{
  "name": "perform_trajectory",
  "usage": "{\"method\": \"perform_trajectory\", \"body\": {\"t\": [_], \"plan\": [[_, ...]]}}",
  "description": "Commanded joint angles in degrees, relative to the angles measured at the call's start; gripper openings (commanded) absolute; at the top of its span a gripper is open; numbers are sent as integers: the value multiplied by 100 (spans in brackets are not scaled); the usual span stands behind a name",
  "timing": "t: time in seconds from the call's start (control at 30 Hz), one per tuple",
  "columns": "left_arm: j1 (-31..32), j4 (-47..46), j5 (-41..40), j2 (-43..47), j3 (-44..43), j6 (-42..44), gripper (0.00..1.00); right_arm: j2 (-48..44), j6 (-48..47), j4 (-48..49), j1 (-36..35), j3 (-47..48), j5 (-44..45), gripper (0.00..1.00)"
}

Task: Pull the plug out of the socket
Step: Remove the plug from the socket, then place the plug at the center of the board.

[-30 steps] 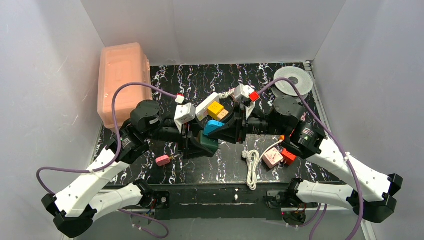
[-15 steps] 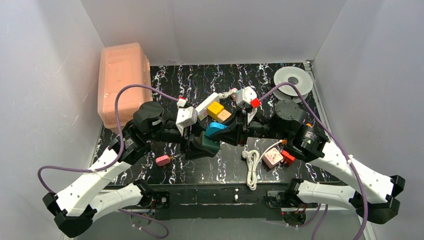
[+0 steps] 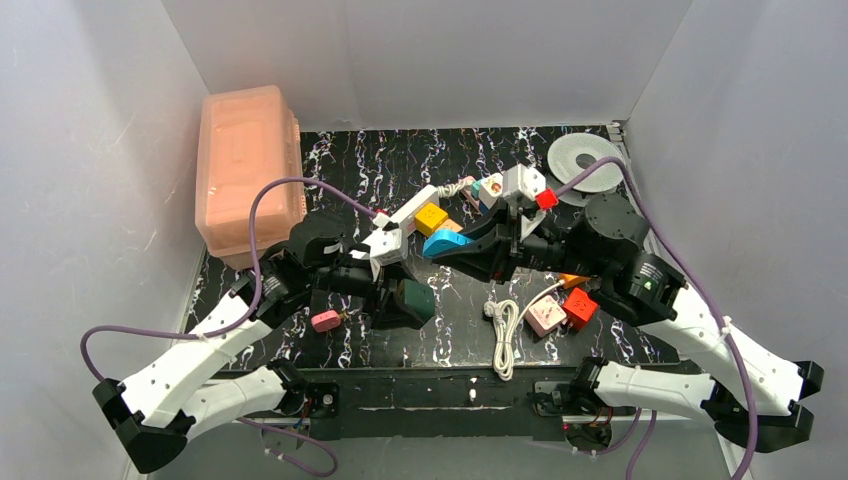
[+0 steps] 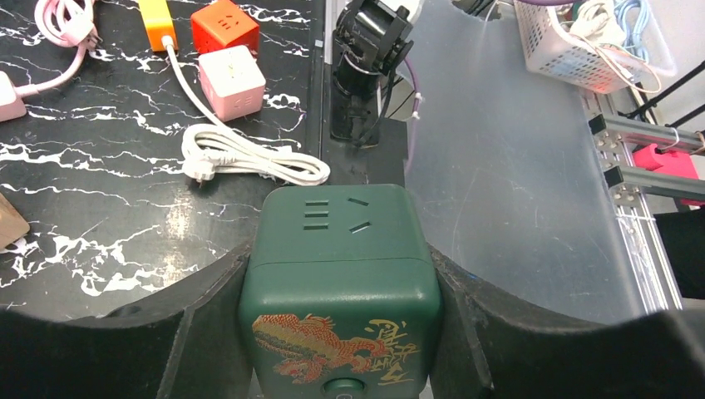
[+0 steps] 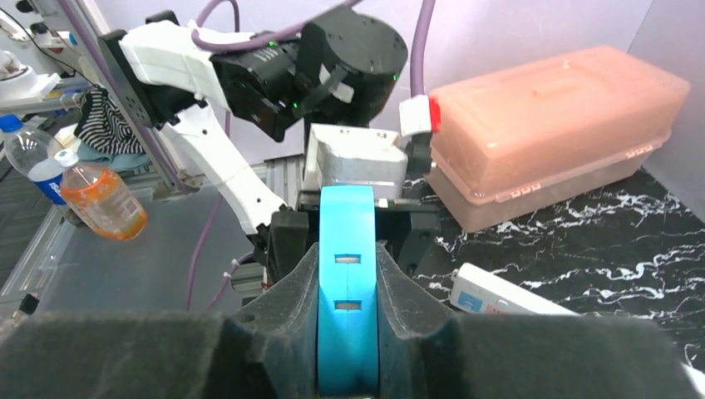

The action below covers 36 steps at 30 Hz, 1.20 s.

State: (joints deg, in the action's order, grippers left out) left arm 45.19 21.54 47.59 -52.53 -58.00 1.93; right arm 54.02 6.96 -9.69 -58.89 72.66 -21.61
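1. Dark green cube-shaped socket block, plastic, with a gold-and-orange dragon print on one face and slot openings on the next.
   - Place: lower centre of the left wrist view, and centre-left of the overhead view.
   - Grip: the left gripper pinches it on two opposite sides, jaws pressed flat against it.

2. Flat bright blue plastic plug, with two small rectangular slots along its edge.
   - Place: centre of the right wrist view.
   - Grip: the right gripper clamps it between close-set jaws.
   - Relation: in the overhead view it sits above and right of the dark green cube-shaped socket block, apart from it.

3. Long white power strip.
   - Place: upper centre of the overhead view, lying aslant on the black white-veined marble table.
   - Relation: just beside a small yellow block; neither gripper touches it.

4. Lower centre-right of the overhead view: coiled white cord, pale pink cube and orange-red cube.

5. Translucent salmon-pink lidded plastic box, upper left of the overhead view.
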Motion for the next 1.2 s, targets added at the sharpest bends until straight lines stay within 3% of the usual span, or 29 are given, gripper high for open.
{"method": "perform_trajectory", "body": {"t": [0.0,0.17,0.37,0.5,0.7,0.87,1.17], "plan": [[-16,215,19,54,-53,298,0,-41,-205,-86,20,353,72,1],[-11,547,-675,-99,-42,635,0,-1,23,-589,460,468,571,1],[-12,1186,-2141,-494,280,1746,0,127,1612,-1373,2763,349,341,1],[-19,941,-2985,-603,895,2272,0,-11,2311,-1935,3643,-209,789,1],[-15,666,-3320,-901,1321,2661,0,-392,3169,-2898,4838,-1076,1202,1],[-11,732,-3676,-1482,1326,2620,0,-528,3533,-3476,6249,-1726,840,1],[143,913,-4086,-2216,1274,2391,0,-415,3897,-4074,7395,-2233,1850,1]]}}
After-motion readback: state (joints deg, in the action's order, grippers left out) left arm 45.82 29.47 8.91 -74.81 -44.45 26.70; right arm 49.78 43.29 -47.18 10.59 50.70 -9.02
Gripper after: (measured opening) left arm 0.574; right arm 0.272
